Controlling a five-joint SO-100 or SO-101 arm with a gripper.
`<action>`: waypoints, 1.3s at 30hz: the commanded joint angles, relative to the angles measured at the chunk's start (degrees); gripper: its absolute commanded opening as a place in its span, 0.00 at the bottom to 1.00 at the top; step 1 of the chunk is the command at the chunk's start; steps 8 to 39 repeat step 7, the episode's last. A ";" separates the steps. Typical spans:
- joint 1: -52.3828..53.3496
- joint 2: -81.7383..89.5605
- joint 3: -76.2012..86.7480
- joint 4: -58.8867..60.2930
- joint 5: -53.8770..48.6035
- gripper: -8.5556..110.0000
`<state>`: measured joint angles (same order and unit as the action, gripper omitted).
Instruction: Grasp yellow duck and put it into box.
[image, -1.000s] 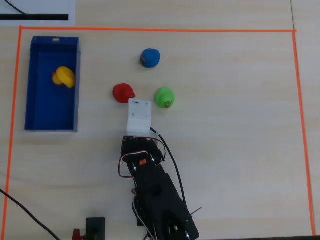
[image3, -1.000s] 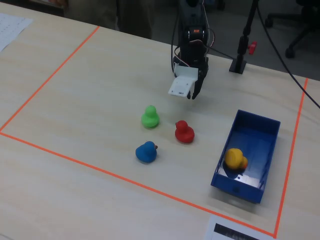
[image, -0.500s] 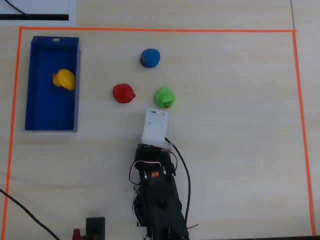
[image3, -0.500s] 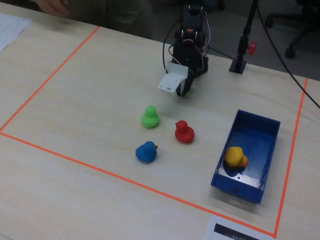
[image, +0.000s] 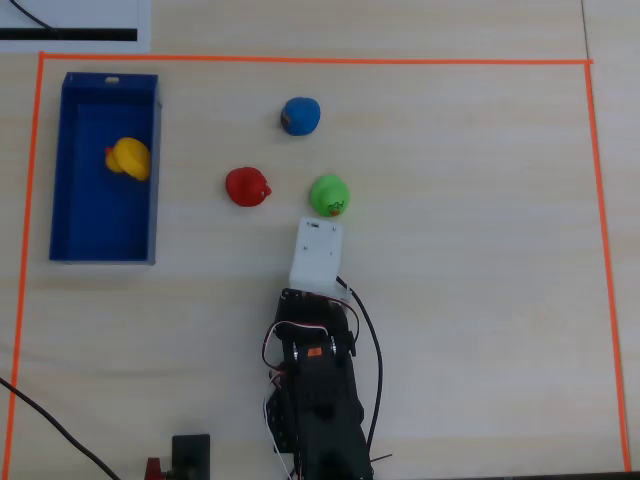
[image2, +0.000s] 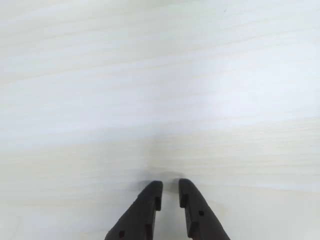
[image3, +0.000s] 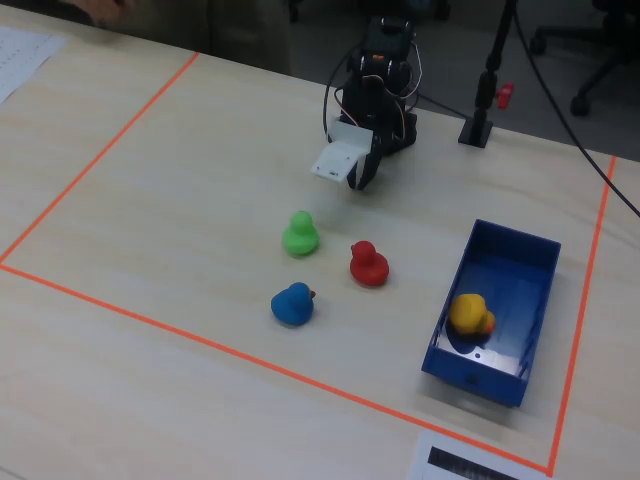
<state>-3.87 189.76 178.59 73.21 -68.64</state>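
The yellow duck (image: 129, 158) lies inside the blue box (image: 62, 205) at the left of the overhead view. In the fixed view the duck (image3: 470, 313) sits in the box (image3: 507, 246) at the right. My gripper (image2: 170, 186) is far from both, pulled back near the arm's base and pointing down at bare table. Its black jaws stand almost together with a thin gap and hold nothing. In the fixed view the gripper (image3: 360, 178) hangs under the white wrist camera housing (image: 317, 251), which hides it in the overhead view.
A green duck (image: 329, 194), a red duck (image: 247, 186) and a blue duck (image: 300, 115) stand on the table just ahead of the arm. Orange tape (image: 300, 61) outlines the work area. Black cables (image: 372, 350) run beside the arm's base.
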 joint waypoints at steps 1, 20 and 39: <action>0.09 -0.09 -0.35 1.49 0.00 0.09; 0.09 -0.09 -0.35 1.49 0.00 0.09; 0.09 -0.09 -0.35 1.49 0.00 0.09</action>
